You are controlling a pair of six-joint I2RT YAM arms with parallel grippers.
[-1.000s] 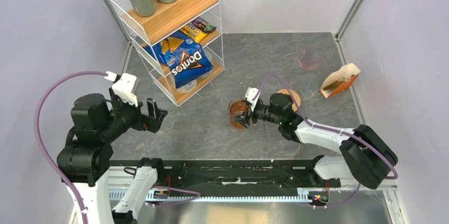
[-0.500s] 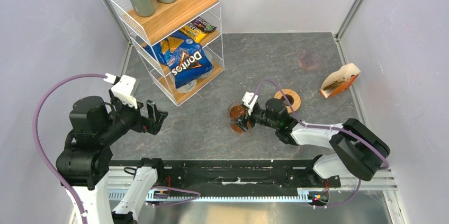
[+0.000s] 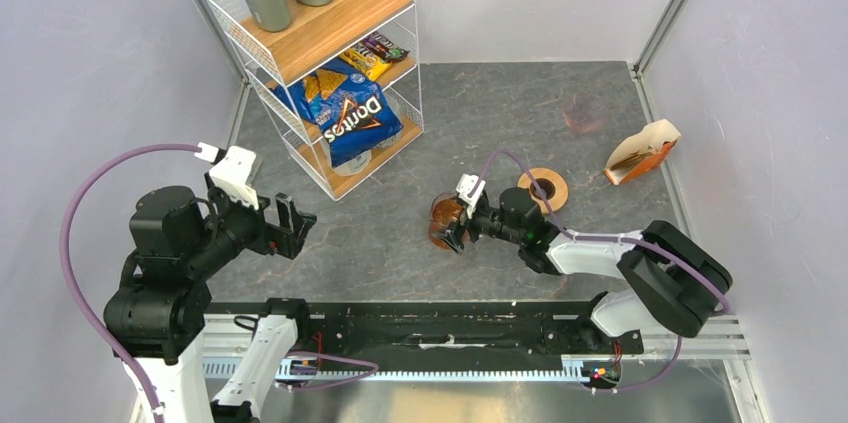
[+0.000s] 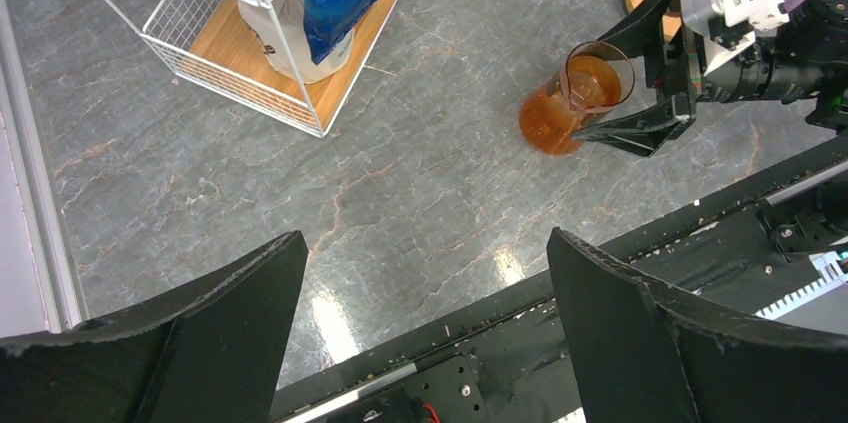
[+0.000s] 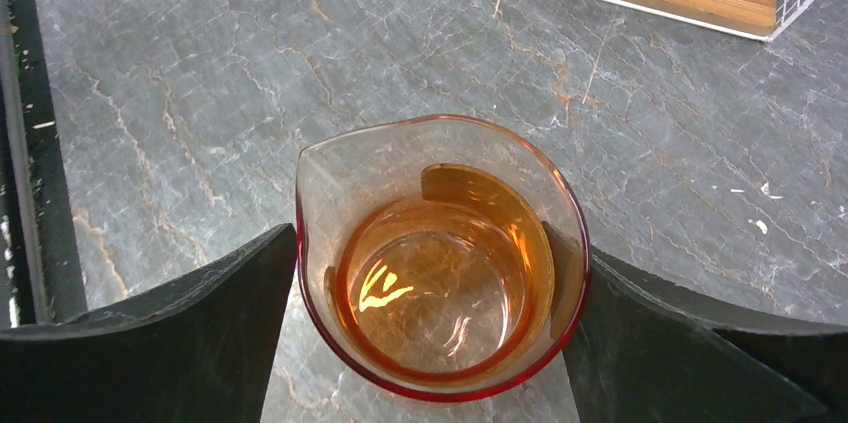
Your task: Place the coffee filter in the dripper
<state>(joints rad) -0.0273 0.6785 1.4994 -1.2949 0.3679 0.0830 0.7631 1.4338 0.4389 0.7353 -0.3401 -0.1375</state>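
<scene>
The dripper, a clear pink-tinted cone, stands at the far right of the table, apart from both arms. No single loose coffee filter shows; only the orange-and-cream pack of filters lies at the right wall. My right gripper reaches left at mid-table, and its open fingers are around an upright amber glass beaker. In the right wrist view the beaker fills the gap between the jaws of this gripper. My left gripper hangs open and empty over the left of the table, as its own view shows.
A flat wooden ring lies just right of the right gripper. A white wire rack with bottles and snack bags stands at the back left. The black base rail runs along the near edge.
My right gripper has come down a little and opened wider, now around the amber beaker. The left arm has barely moved.
</scene>
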